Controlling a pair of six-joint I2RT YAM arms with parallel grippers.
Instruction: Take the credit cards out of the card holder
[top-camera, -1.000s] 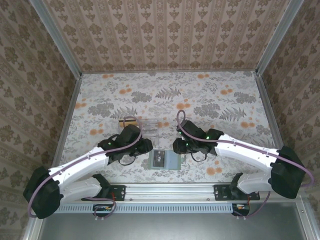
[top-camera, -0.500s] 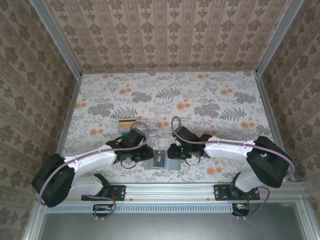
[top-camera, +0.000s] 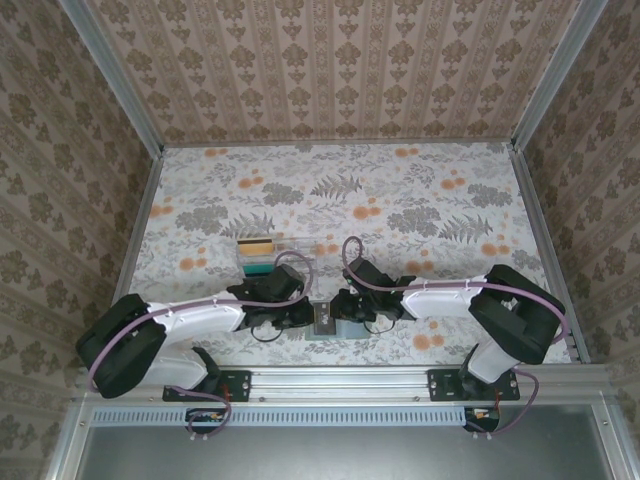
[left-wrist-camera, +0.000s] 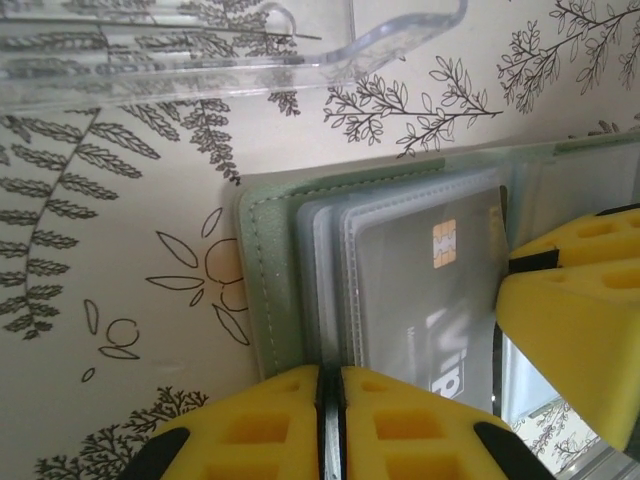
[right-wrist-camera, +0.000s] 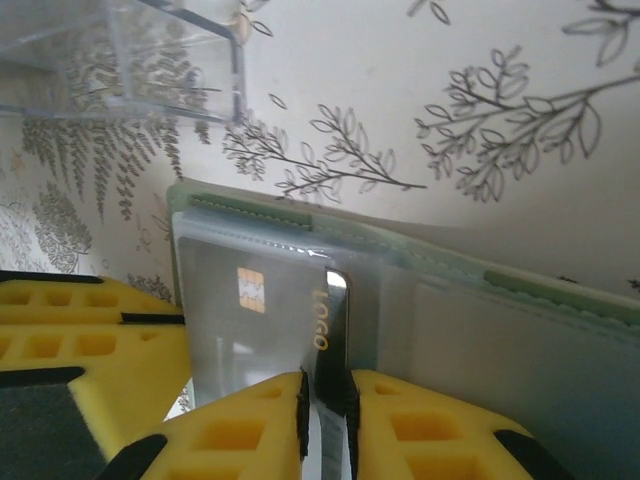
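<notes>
While my left gripper (left-wrist-camera: 330, 385) sits at the bottom centre of its wrist view, its yellow fingers are drawn together to a thin slit, clenched on the near edge of the card holder (left-wrist-camera: 268, 270) where the clear sleeves run in between them. The card holder lies open and flat on the floral table (top-camera: 400, 200), its pale green border at centre left of that frame. A grey credit card (left-wrist-camera: 420, 310) with a gold chip lies under the top sleeve.

My right gripper (right-wrist-camera: 325, 385), at the bottom centre of its own view, is still partly open around the dark edge of that credit card (right-wrist-camera: 335, 330), beside the gold word LOGO. The card holder (right-wrist-camera: 520, 340) stretches off to the lower right there, and a left finger (right-wrist-camera: 80, 340) fills the lower left corner.

From above, both grippers meet low in the centre of the frame. The left gripper (top-camera: 303, 312) and the right gripper (top-camera: 345, 305) sit tip to tip over the card holder (top-camera: 340, 328). A clear tray (top-camera: 295, 255) stands just above them in the frame, apart from the card holder, with a teal card (top-camera: 258, 266) and a yellow slab (top-camera: 255, 244) at its left end.
</notes>
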